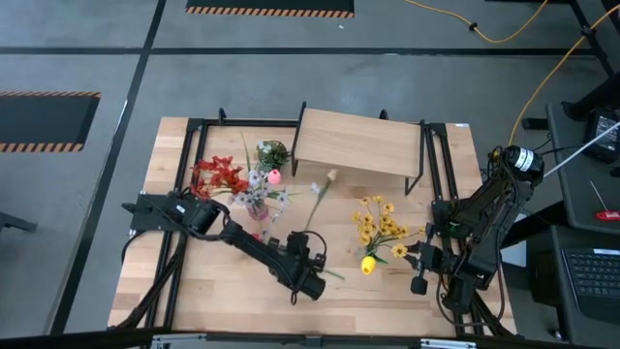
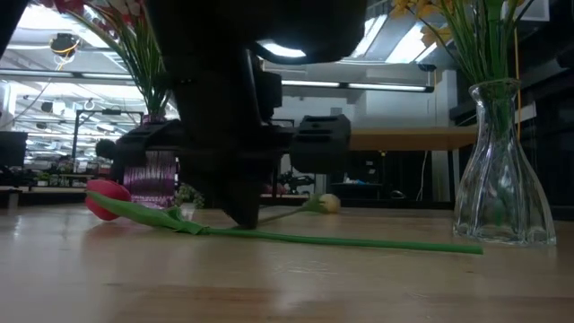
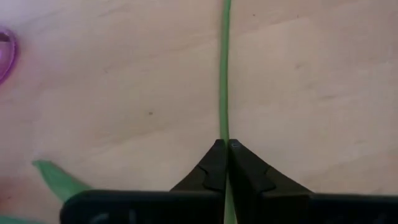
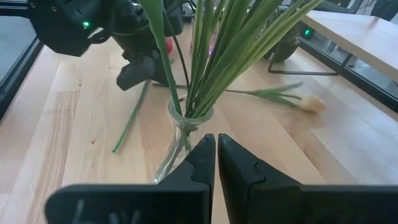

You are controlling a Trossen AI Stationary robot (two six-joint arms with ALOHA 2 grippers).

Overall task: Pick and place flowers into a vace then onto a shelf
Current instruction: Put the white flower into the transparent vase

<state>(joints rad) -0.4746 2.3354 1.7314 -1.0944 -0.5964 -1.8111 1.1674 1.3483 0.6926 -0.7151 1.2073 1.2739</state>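
Observation:
A red tulip lies flat on the table, its bud [image 2: 104, 198] on one side and its long green stem [image 2: 359, 240] running past my left gripper [image 3: 227, 147], which stands over it, shut on the stem. A clear glass vase [image 4: 181, 134] holds yellow flowers [image 1: 378, 225], with a yellow tulip bud [image 1: 368, 264] leaning out over its rim. My right gripper [image 4: 216, 149] waits shut just before that vase, apart from it. A purple vase [image 2: 152, 175] holds red, white and pink flowers. A cream tulip [image 1: 325, 182] lies near the light-wood shelf [image 1: 358, 143]. My left gripper pinches the red tulip's stem [image 3: 224, 121] between its two fingers, about a third of the way along from the bud. The fingers [image 2: 242, 213] come from above, pointing down, one on each side of the stem. The stem still lies flat on the table.
The shelf stands on black legs at the table's far side. A small green leafy bunch [image 1: 273, 153] sits beside the purple vase. Black frame rails [image 1: 189, 174] run along the table's left and right sides. Bare wood [image 1: 368, 301] shows along the near edge.

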